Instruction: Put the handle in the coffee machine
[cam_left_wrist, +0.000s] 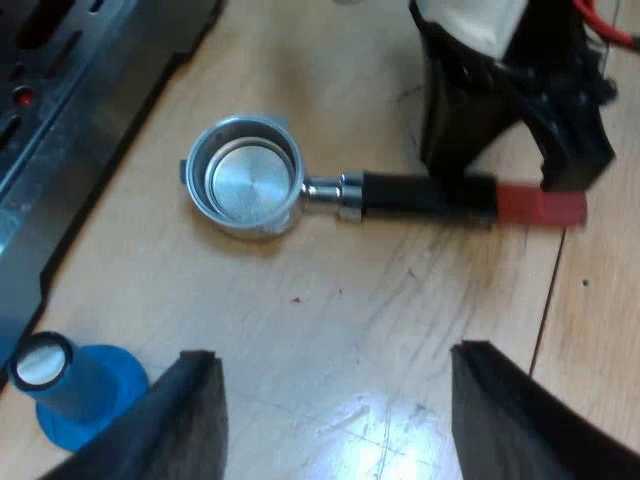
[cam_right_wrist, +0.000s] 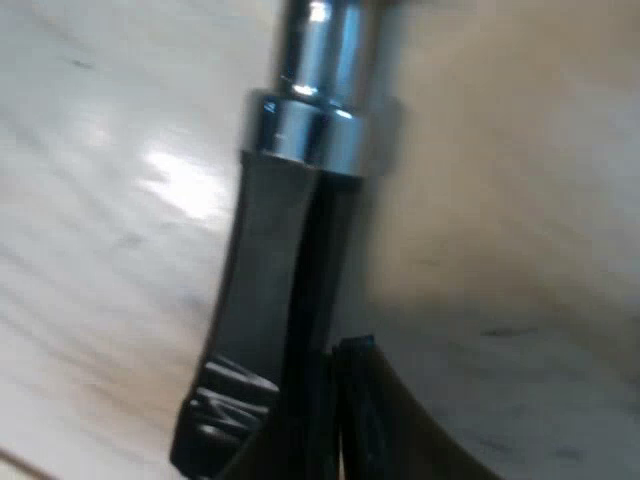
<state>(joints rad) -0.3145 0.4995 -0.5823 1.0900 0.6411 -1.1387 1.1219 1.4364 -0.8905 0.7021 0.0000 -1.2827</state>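
Plainly, my left claw (cam_left_wrist: 335, 355) hung open, its two black fingers (cam_left_wrist: 190, 420) spread wide over bare wood and holding nothing. My right claw (cam_right_wrist: 315, 420) sat at the holder's dark handle (cam_left_wrist: 420, 193). In its own close view the fingers were shut together beside the black grip, well below the shiny metal collar (cam_right_wrist: 315, 130). It seemed closed beside the handle, though the blur there left me a little unsure. In the left wrist view, that claw stood by the handle where the black met the red end (cam_left_wrist: 540, 208).

The holder (cam_left_wrist: 245, 178) lay flat on the wooden table (cam_left_wrist: 330, 300). It was not in the coffee machine (cam_left_wrist: 60, 100) but near its base, with the cup towards the machine and the red end away from it. Its round metal cup faced up and was empty: only the bare bright floor showed inside. A blue tamper (cam_left_wrist: 75, 395) sat on the table close by the machine's edge, apart from the holder, its pale top end towards the camera.
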